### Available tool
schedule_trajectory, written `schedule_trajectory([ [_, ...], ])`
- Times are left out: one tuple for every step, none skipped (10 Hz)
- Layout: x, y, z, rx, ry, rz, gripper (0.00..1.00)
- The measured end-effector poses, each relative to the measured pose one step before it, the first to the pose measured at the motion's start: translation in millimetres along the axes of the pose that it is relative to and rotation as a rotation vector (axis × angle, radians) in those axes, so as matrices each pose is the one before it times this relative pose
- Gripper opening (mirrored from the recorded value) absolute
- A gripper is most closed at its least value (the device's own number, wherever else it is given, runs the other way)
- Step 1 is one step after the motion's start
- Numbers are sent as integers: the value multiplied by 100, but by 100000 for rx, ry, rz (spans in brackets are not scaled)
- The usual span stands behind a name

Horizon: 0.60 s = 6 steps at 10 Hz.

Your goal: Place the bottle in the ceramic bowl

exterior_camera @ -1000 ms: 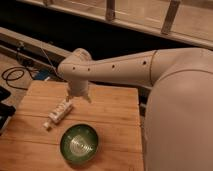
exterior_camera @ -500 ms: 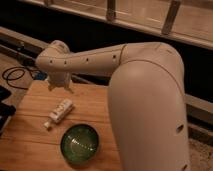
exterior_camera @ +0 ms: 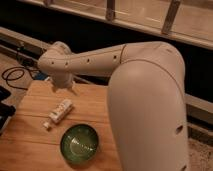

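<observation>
Setting: a dim room is shown, with a dark wall band at the back and a wooden table (exterior_camera: 30,147) in the foreground, on which the work is laid out.
Floor: a black cable (exterior_camera: 11,76) is looped beside the table's far left corner, well apart from the task's things.
Arm: the white arm (exterior_camera: 100,57) is stretched from the right across the table's far edge, its bulky body filling the right side of the view.
Gripper: the gripper (exterior_camera: 63,86) is hung below the wrist, over the far left part of the table, beyond the bottle and apart from it. How wide it is set cannot be told; nothing is seen held in it.
Bottle: the bottle (exterior_camera: 61,111) is laid on its side on the wood, slanted, with its cap turned toward the near left. It is not yet lifted.
Bowl: the green bowl (exterior_camera: 79,144) is stood upright just beside the bottle, on its near right, with nothing in it.
Stage: judged as the approach, since the bottle is ungrasped.
Next need: a descent onto the bottle, with the grip probably taken across its slim body.
Risk: the round bottle may be rolled away if nudged.
</observation>
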<state>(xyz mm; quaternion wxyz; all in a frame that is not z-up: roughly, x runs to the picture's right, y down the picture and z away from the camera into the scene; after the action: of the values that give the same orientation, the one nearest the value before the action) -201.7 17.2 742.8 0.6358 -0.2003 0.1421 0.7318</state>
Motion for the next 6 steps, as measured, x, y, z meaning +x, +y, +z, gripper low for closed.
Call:
schedule_trajectory([
  [47,-1010,1221,142,2506,2530,65],
  [-161,-125,861,-62,1578,781,65],
  [265,541,1168,-564,3188,520,65],
  [-19,64,842,71,1986,542,65],
  [-182,90,1226,188,2645,453,65],
  [8,415,1080,27,2529,116,65],
])
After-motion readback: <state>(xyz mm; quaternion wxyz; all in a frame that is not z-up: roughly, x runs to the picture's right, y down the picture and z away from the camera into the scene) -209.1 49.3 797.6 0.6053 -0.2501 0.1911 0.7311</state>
